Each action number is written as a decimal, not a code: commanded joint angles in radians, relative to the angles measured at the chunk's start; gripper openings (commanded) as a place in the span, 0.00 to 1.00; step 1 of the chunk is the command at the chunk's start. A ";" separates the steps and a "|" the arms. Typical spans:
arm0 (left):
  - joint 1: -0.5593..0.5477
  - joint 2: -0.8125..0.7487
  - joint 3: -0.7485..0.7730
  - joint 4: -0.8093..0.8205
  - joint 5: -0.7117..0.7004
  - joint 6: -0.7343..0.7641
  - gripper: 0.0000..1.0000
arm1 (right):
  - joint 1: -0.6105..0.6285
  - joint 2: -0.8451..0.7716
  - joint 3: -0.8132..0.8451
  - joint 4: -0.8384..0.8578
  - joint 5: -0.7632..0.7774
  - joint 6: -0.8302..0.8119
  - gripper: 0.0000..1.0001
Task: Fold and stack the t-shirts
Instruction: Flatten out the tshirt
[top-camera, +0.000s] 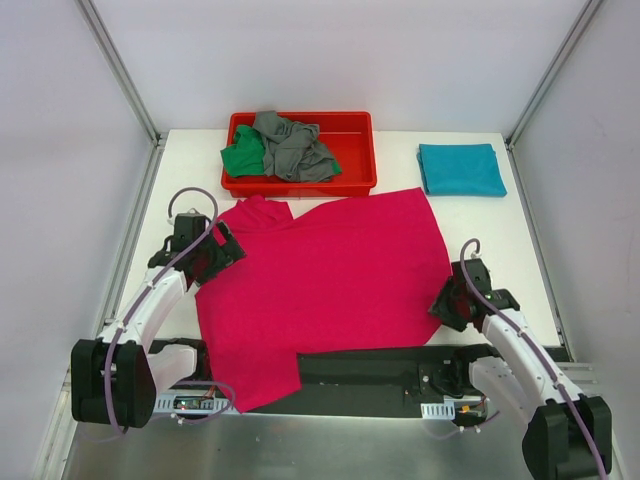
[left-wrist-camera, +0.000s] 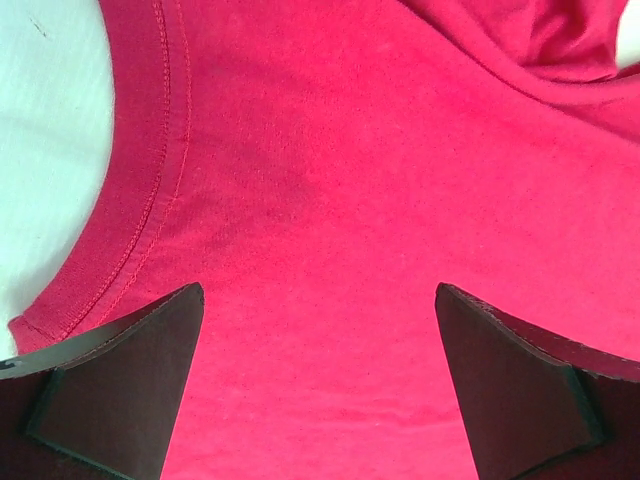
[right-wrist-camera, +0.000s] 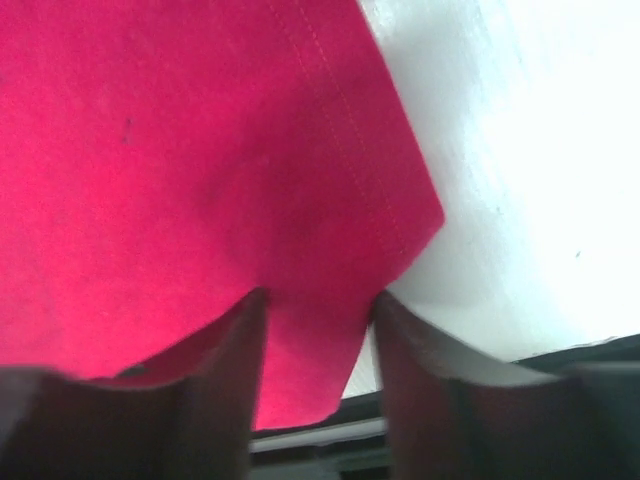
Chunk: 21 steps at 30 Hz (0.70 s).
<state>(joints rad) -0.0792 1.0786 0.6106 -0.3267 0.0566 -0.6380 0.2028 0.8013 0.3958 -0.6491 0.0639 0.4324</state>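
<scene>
Across the middle of the table (top-camera: 500, 235) the magenta-pink t-shirt (top-camera: 325, 280) is spread roughly flat. Its near edge hangs over the table's front and 1 sleeve is bunched at the far left.

The left gripper (top-camera: 213, 254) is held low over the shirt's left side with its jaws wide apart, and a stitched hem is seen just beside 1 finger (left-wrist-camera: 125, 385). The right gripper (top-camera: 452, 303) is set at the shirt's right corner. Cloth is seen between its narrowly spaced fingers (right-wrist-camera: 225, 385), but whether it is pinched cannot be told.

The step in hand is judged to be a fold of this shirt. Both edges should be taken close to the hem and lifted together. They should then be carried across evenly, so that no crease is dragged in.

The teal t-shirt (top-camera: 462, 169) is already folded at the far right. The green t-shirt (top-camera: 243, 157) and the grey t-shirt (top-camera: 292, 146) lie crumpled in the red tray (top-camera: 355, 135).
</scene>
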 joint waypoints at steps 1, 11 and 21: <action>-0.005 -0.031 -0.003 0.014 0.025 -0.005 0.99 | -0.002 0.029 0.012 0.017 -0.045 0.029 0.36; -0.005 -0.026 -0.003 0.014 -0.004 0.000 0.99 | 0.105 0.056 0.179 -0.028 -0.085 0.022 0.13; -0.004 -0.016 -0.008 0.012 -0.032 0.001 0.99 | 0.271 0.563 0.441 0.207 -0.099 -0.026 0.13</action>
<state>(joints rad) -0.0792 1.0622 0.6102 -0.3191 0.0483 -0.6395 0.4286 1.1797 0.7074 -0.5617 -0.0158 0.4397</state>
